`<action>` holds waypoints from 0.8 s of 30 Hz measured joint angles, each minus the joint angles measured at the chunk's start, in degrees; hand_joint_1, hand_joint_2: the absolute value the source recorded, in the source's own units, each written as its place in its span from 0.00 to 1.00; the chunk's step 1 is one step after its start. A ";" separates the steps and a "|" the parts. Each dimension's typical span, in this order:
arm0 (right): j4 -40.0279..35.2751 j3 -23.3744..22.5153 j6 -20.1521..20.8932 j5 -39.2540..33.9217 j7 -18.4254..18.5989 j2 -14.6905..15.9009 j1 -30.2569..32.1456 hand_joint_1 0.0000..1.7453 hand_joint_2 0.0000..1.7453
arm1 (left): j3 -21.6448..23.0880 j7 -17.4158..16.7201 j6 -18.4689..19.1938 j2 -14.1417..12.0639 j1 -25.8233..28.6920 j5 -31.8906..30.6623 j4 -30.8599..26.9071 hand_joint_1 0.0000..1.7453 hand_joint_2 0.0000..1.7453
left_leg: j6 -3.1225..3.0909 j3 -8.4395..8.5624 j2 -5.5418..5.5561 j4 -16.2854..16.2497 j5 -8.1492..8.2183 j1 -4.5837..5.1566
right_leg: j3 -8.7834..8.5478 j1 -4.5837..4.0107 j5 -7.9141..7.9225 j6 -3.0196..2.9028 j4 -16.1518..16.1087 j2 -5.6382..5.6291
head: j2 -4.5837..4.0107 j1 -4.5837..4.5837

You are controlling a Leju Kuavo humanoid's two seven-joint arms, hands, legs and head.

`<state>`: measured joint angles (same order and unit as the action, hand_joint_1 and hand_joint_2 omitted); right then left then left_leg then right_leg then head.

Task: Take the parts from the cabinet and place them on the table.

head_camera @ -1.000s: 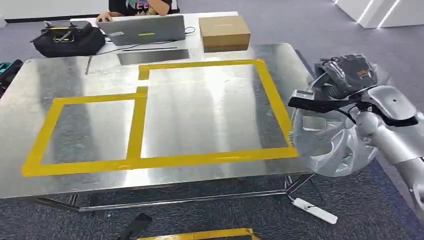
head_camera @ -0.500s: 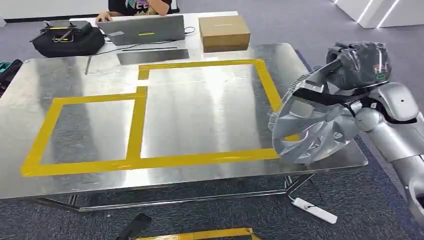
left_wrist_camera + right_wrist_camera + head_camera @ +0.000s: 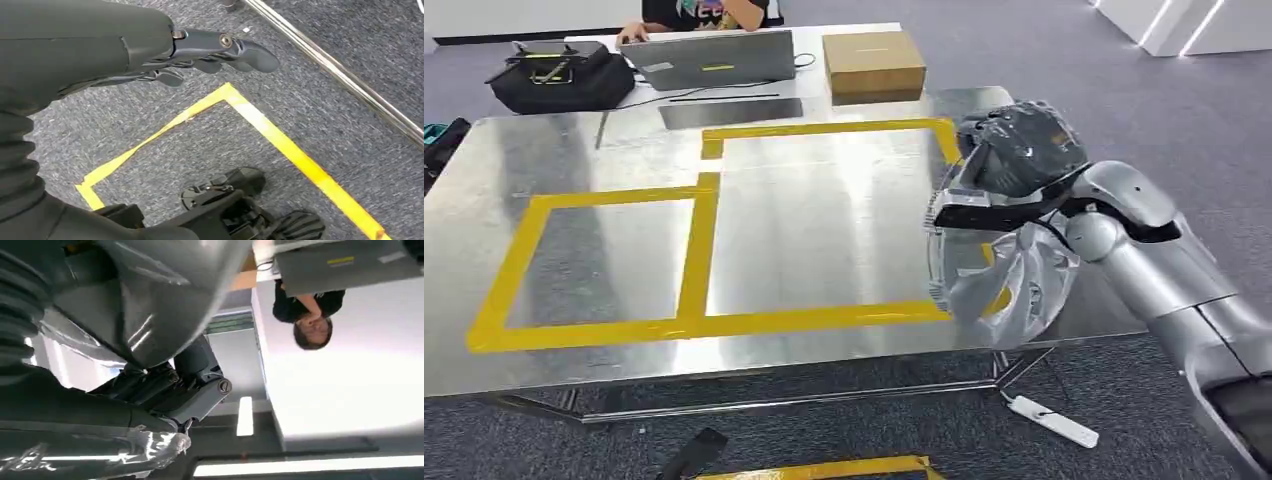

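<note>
Part: a silver spoked wheel-cover part [image 3: 999,280] is carried over the near right corner of the table [image 3: 824,230], tilted almost on edge, its lower rim above the yellow tape outline [image 3: 699,250].
Right hand: the right hand [image 3: 1014,165], wrapped in clear film, is seen clasped on the part's upper rim; in the right wrist view dark fingers [image 3: 165,387] are pressed against the part's shiny curved face.
Left hand: the left hand [image 3: 210,52] is held low over the carpet, fingers loosely apart, with nothing in it.
Stage: the part is judged to be mid-transfer, not yet set down inside the larger taped rectangle.
Risk, grip: the part is held by one rim only, so a swing or slip out of the film-covered fingers is judged possible.
Risk, landing: if lowered while this steep, the part could strike on its edge, roll or topple off the near table edge.
Risk, placement: a release here would probably leave it across the tape, not within it.
Beyond: a laptop [image 3: 714,55] and a cardboard box [image 3: 872,65] are seen on a farther desk.
</note>
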<state>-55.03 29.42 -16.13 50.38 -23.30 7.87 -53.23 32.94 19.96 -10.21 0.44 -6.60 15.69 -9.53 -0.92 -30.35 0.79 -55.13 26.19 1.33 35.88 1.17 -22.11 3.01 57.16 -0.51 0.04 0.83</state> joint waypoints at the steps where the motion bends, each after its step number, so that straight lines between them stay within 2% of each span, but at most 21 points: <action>1: 0.22 1.01 0.65 0.50 -0.04 -0.59 -0.26 1.00 1.00 | 0.00 -0.07 0.02 -0.02 -0.01 -0.09 0.00 0.00 1.00 | 0.00 0.01 -0.01 0.00 0.00 0.00 | 0.00 0.00 0.00 0.00 0.00 -0.03 | 0.02 0.00; 7: 2.21 8.51 2.75 4.81 0.55 -3.80 -0.60 1.00 1.00 | 0.00 -0.24 0.17 -0.20 0.01 -0.28 0.00 0.00 1.00 | 0.01 0.02 -0.02 0.00 0.01 0.02 | 0.01 0.01 0.00 0.00 -0.02 -0.04 | 0.02 -0.02; 15: 4.59 13.07 3.38 5.71 1.53 -5.13 -0.71 1.00 1.00 | 0.00 -0.24 0.20 -0.39 0.26 -0.44 0.00 0.00 1.00 | 0.01 0.00 -0.01 0.00 0.02 0.03 | -0.01 0.02 0.00 0.00 -0.04 -0.03 | 0.02 0.00; 20: 10.19 17.03 2.84 13.51 6.87 -5.35 -1.73 1.00 1.00 | 0.00 -0.15 0.20 -0.79 0.47 -0.72 0.00 0.00 1.00 | 0.00 0.01 0.00 0.00 0.02 0.04 | -0.02 0.02 0.00 0.00 -0.06 0.00 | 0.02 0.00; 24: 16.90 18.25 -4.25 17.25 12.36 -5.37 -2.23 1.00 1.00 | 0.00 0.31 0.39 -1.09 0.96 -0.98 0.00 0.00 1.00 | 0.00 0.01 0.01 -0.01 0.02 0.05 | -0.01 0.02 0.00 0.00 -0.06 0.01 | 0.02 -0.04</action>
<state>-38.13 47.67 -20.38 67.63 -10.94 2.49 -55.46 32.94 20.26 -9.81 -0.66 -5.64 14.71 -9.53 -0.92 -30.34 0.80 -55.14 26.21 1.37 35.88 1.20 -22.11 3.01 57.10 -0.50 0.07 0.79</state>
